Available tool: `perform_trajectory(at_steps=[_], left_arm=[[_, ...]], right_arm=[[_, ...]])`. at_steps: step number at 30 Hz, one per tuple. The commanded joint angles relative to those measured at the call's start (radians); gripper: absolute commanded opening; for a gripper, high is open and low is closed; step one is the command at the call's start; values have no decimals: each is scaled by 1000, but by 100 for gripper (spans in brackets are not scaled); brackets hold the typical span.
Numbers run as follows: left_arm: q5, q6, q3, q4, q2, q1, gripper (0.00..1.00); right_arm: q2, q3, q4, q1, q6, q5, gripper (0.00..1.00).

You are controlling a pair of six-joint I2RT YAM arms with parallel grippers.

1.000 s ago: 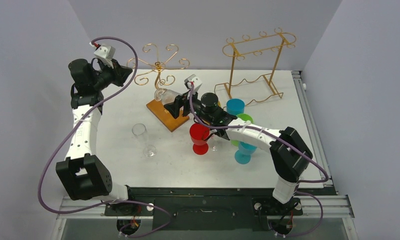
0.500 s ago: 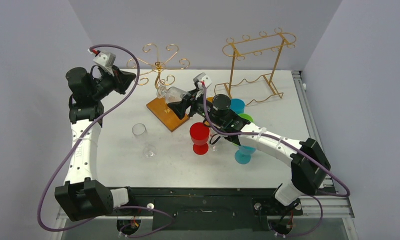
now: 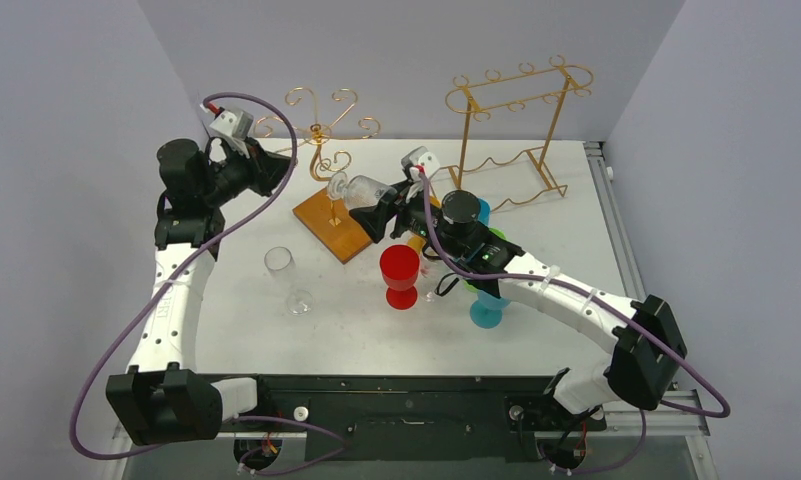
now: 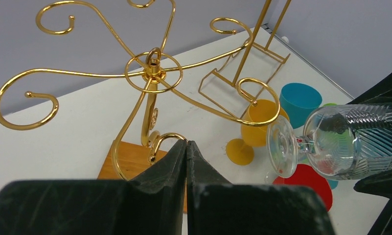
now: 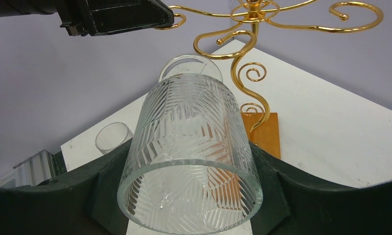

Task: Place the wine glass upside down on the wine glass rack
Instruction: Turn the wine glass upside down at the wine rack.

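Grips the wine glass (image 3: 361,192) across the bowl with the right end effector (image 3: 376,207), fingers spread wide around it. Carries it nearly level, just right of the wine glass rack (image 3: 321,140) and above the rack's wooden base (image 3: 328,228), foot toward the rack's stem, rim back toward the wrist. Holds the left end effector (image 4: 186,147) pressed together and empty, just left of the rack.

Probably calls for swinging the long axis upright, foot up, then sliding the stem into a curl; right arm nearer.

From the left wrist, shows the foot just below the rack's nearest curl, apparently not touching, which is unreadable from overhead. From the right wrist, shows mostly rim and patterned bowl, foot half hidden.
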Motion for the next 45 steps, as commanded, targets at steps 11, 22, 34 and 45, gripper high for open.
perform_trajectory(at_steps=[11, 22, 34, 45], left_arm=[[99, -330, -69, 26, -90, -100, 2], [153, -107, 258, -334, -93, -31, 89], [293, 135, 200, -607, -138, -52, 66], [332, 195, 204, -674, -110, -56, 33]], right_arm=[[-90, -2, 60, -51, -6, 11, 0], [-159, -17, 50, -20, 4, -20, 0], [-149, 41, 75, 102, 28, -8, 0], [-93, 84, 112, 152, 51, -5, 0]])
